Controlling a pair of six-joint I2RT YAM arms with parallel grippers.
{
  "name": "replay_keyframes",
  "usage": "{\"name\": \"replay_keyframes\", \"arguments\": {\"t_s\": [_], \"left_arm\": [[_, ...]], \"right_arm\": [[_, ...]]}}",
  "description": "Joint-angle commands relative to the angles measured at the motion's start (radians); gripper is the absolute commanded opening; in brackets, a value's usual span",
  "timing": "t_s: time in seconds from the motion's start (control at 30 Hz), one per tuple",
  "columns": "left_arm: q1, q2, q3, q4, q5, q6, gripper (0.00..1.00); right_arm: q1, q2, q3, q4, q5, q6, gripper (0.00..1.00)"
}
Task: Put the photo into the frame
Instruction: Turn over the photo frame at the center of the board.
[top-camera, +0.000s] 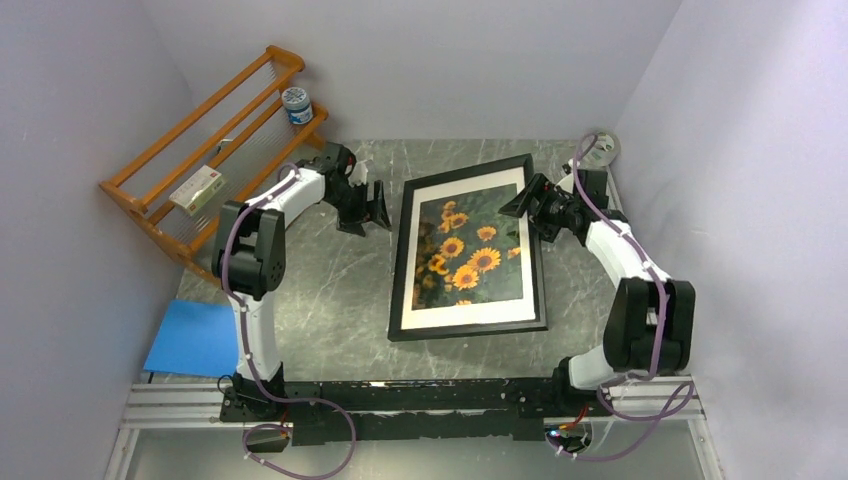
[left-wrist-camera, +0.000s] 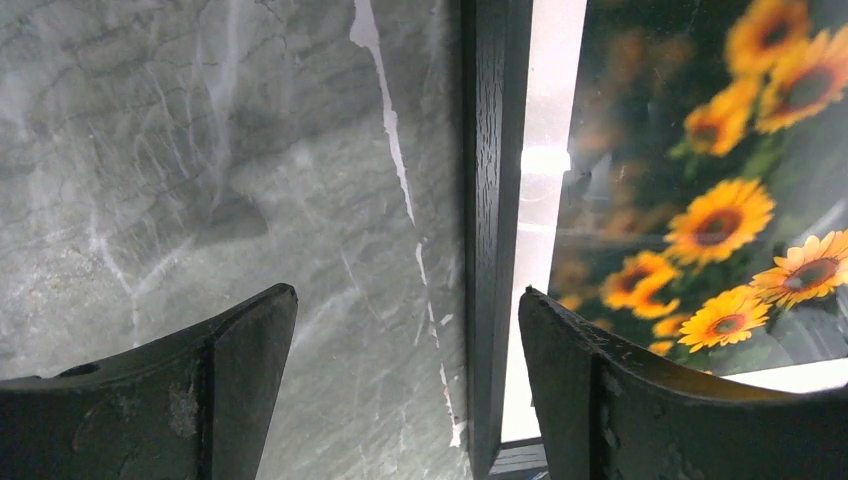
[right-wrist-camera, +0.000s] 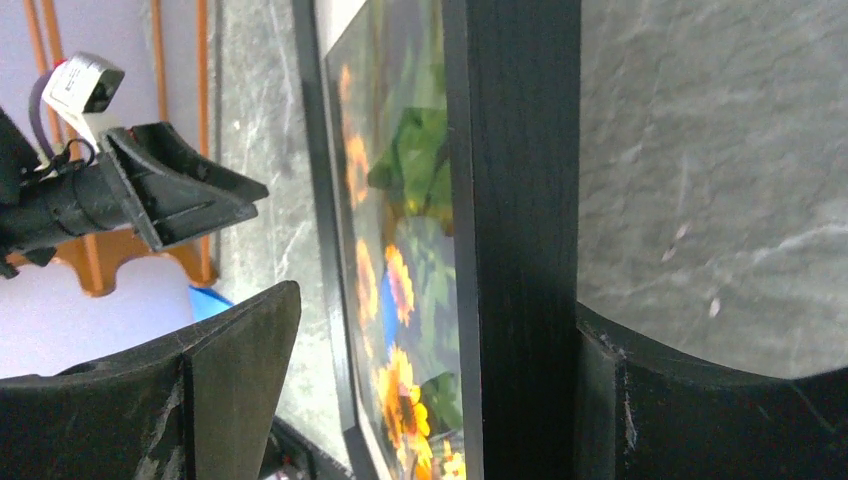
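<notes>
Marble desk (top-camera: 330, 290): frame (top-camera: 468, 330) w/ photo (top-camera: 470, 250) inside, long axis up-picture; left hand (top-camera: 383, 208) upper left, right hand (top-camera: 518, 200) upper right, both wide.

Thin black rectangular frame (top-camera: 468, 331), right side raised, left side down on the grey marbled table (top-camera: 330, 290), near its middle, long sides running away from the near edge, turned slightly askew; sunflower photo (top-camera: 470, 250) inside it, face up; yellow blooms on dark green foliage; white margin all round between print and black bars; surface glossy, catching glare.
</notes>
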Motion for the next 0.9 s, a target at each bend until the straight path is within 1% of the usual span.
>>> {"name": "replay_keyframes", "arguments": {"t_s": [0.0,0.17,0.4,0.5,0.63,0.77,0.87], "left_arm": [[-0.001,0.037,0.027,0.036,-0.01,-0.009,0.86],[0.002,0.081,0.055,0.037,0.004,-0.012,0.86],[0.002,0.122,0.097,0.018,0.021,-0.006,0.87],[0.002,0.119,0.069,0.04,0.04,-0.022,0.87],[0.002,0.13,0.04,0.094,0.116,-0.061,0.86],[0.002,0.183,0.077,0.106,0.162,-0.089,0.85],[0.0,0.222,0.115,0.114,0.193,-0.114,0.84]], "right_arm": [[-0.001,0.083,0.018,0.179,-0.003,-0.033,0.88],[-0.002,0.199,0.036,0.189,0.095,-0.053,0.9],[-0.004,0.275,0.071,0.185,0.237,-0.081,0.91],[-0.004,0.299,0.084,0.155,0.28,-0.072,0.91],[-0.004,0.324,0.073,0.124,0.251,-0.059,0.91],[-0.002,0.303,0.024,0.097,0.233,-0.035,0.9],[0.002,0.277,-0.014,0.045,0.23,-0.031,0.89]]}}
